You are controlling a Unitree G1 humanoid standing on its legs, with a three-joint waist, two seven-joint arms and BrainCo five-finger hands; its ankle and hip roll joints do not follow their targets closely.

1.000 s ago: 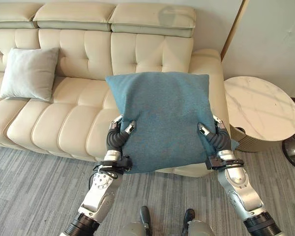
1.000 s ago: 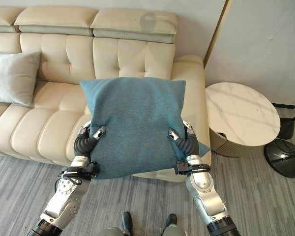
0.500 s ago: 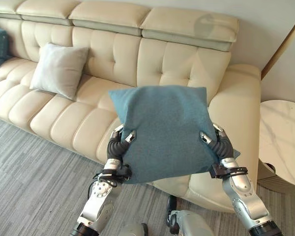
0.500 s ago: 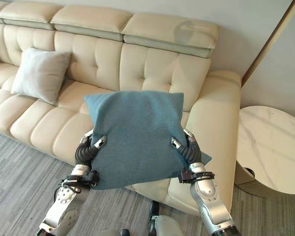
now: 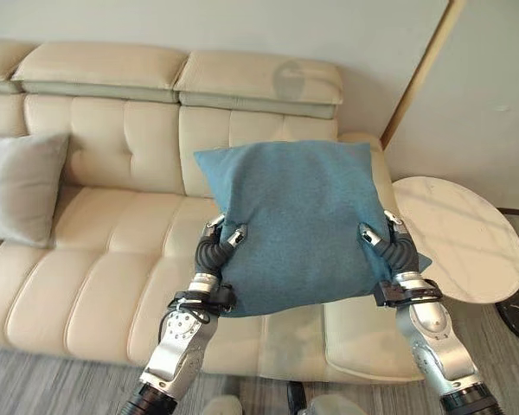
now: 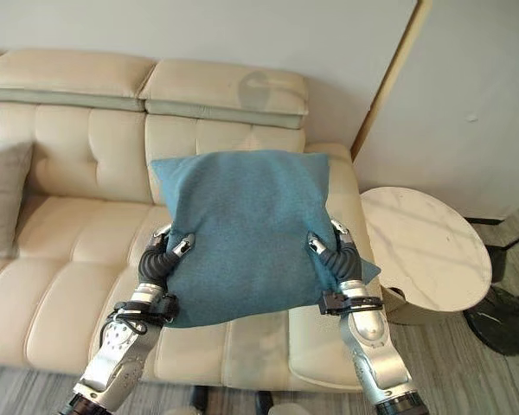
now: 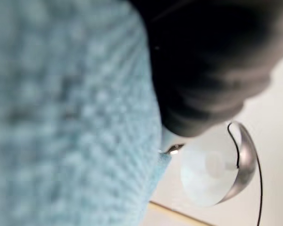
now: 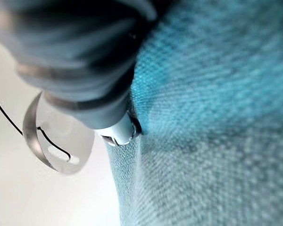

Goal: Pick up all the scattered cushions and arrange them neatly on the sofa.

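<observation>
Since half a second ago our whole view has swung, so the sofa (image 5: 112, 251) now sits square in front of us, and we still hold the blue cushion (image 5: 298, 220) the same way.

At the far left, a grey cushion (image 5: 17, 199) leans on the sofa's back, well apart from the blue one.

Next comes our left hand (image 5: 214, 251). Its thumb presses on the front of the blue cushion at the lower left edge, and the fingers are tucked behind, so it pinches the cloth.

In the middle, the blue cushion hangs in the air between our hands, above the right end of the seat. It is nearly square and a bit wider than tall. Its flat face looks up at us, and its top edge tips toward the sofa's back. We can see no label or writing on it.

Our right hand (image 5: 387, 246) pinches the lower right edge in the same way, thumb in front.

At the far right, a round white table (image 5: 467, 233) stands just beside the sofa's arm.
</observation>
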